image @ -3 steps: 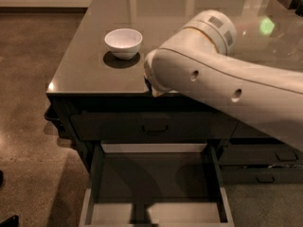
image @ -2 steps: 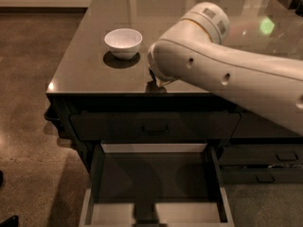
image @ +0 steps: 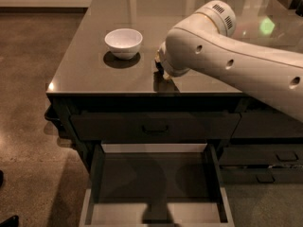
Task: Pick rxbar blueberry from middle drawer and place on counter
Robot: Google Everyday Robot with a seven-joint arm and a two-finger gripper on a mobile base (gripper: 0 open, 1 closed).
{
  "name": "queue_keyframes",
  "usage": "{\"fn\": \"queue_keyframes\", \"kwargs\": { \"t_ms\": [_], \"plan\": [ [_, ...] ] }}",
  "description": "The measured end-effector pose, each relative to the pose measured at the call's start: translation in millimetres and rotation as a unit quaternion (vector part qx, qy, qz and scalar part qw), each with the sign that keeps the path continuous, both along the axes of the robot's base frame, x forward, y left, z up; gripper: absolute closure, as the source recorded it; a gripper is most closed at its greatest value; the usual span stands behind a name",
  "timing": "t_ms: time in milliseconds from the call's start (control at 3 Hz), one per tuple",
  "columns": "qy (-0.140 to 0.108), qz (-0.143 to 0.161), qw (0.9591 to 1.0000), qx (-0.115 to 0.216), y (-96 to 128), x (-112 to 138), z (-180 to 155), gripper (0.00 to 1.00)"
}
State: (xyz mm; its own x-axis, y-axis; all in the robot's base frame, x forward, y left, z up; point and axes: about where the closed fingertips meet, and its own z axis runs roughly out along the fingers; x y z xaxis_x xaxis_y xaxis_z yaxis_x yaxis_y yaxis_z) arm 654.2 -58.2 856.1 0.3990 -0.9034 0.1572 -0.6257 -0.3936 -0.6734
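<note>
My white arm reaches in from the right over the counter [image: 94, 65]. The gripper [image: 162, 73] is at the arm's end, low over the counter near its front edge and right of the bowl; the arm's bulk hides most of it. The rxbar blueberry cannot be made out; whether the gripper has it cannot be told. The middle drawer [image: 97, 174] stands pulled open below the counter front. Its dark floor shows only shadow and no bar.
A white bowl [image: 123, 42] stands on the counter left of the gripper. The shut top drawer front with a bar handle [image: 155, 128] is under the counter edge. More drawers [image: 265, 169] are at the right. Brown floor lies at the left.
The arm's end has moved back from the counter's front edge, farther over the top. The bowl and the open drawer have not moved.
</note>
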Motion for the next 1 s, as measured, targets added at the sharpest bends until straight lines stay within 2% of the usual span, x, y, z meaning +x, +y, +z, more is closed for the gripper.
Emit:
{"fn": "queue_keyframes", "kwargs": {
  "t_ms": [333,1000],
  "plan": [
    [0.000,0.000,1.0000,0.000,0.0,0.0,0.0,0.81],
    [0.000,0.000,1.0000,0.000,0.0,0.0,0.0,0.35]
  ]
}}
